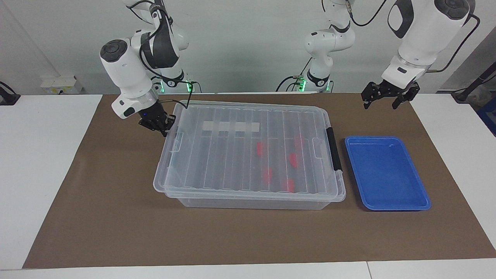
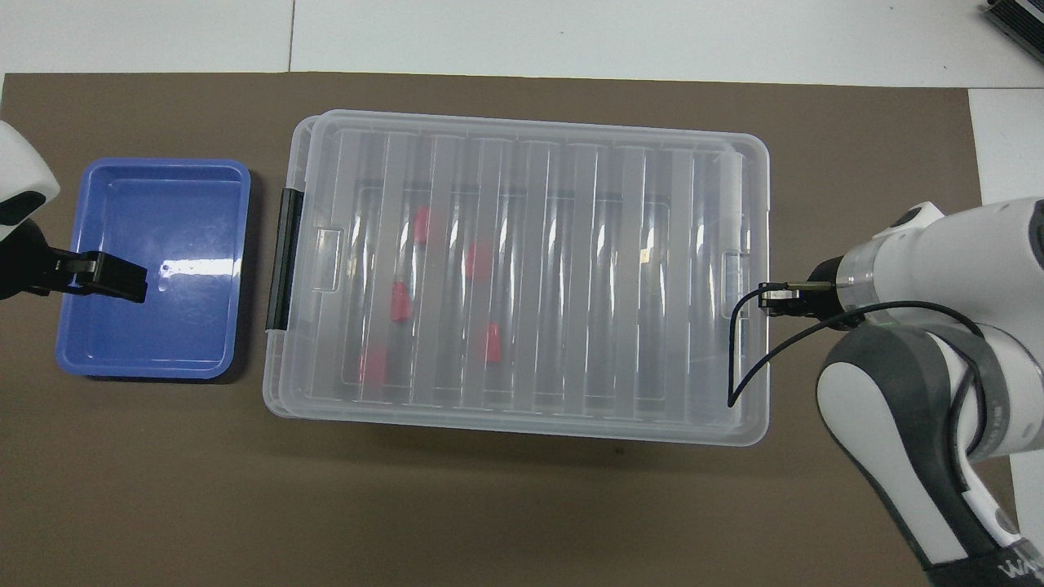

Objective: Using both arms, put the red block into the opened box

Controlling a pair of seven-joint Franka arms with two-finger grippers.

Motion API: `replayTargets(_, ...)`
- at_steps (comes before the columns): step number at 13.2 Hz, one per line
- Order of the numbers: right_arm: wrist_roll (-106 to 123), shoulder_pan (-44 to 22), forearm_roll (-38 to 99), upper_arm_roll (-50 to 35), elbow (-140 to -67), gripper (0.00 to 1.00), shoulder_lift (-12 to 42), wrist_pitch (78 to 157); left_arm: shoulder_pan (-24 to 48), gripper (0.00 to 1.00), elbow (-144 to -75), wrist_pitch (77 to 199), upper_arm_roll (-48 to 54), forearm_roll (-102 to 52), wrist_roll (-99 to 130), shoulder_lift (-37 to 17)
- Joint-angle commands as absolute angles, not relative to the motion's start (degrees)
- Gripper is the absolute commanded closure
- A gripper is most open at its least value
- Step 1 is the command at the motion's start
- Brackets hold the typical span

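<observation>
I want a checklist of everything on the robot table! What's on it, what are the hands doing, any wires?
Surface: brown mat on white table.
Job's things: box with lid lying on top; five red blocks inside.
Clutter: blue tray beside the box, toward the left arm's end.
Grippers: right gripper shut, at the lid's end edge; left gripper open, raised over the mat, waiting.
Cables: black cable looping from the right wrist over the lid.
Surroundings: grey wall; wall socket.
</observation>
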State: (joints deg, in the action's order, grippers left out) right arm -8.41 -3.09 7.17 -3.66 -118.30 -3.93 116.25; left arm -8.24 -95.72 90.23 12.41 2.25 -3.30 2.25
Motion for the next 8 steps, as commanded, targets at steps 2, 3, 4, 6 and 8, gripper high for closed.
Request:
replayTargets(2, -6.7, -3.7, 8.9, -3.7, -118.0, 1.00, -4.4, 115.7, -7.8, 0.00, -97.9, 91.6, 12.0, 1.2, -4.0, 4.1)
replayTargets(3, -6.7, -3.7, 8.8, -3.7, -118.0, 1.00, -4.4, 115.7, -7.6, 0.00, -97.9, 91.7, 12.0, 1.2, -3.9, 4.0)
replayTargets(4, -6.6, -3.7, 8.8, -3.7, -118.0, 1.00, -4.3, 115.8, -5.9, 0.00, -98.0, 91.5, 11.5, 1.2, -3.9, 4.0)
replayTargets(6, -6.6, -3.9, 8.8, -3.8, -117.9, 1.00, -4.3, 115.8, -5.2, 0.00, -98.0, 91.5, 10.1, 1.5, -3.8, 4.0)
replayTargets(8, -6.6, -3.9, 8.8, -3.8, -117.9, 1.00, -4.3, 115.8, -5.3, 0.00, -98.0, 91.4, 9.5, 1.5, -3.9, 4.1)
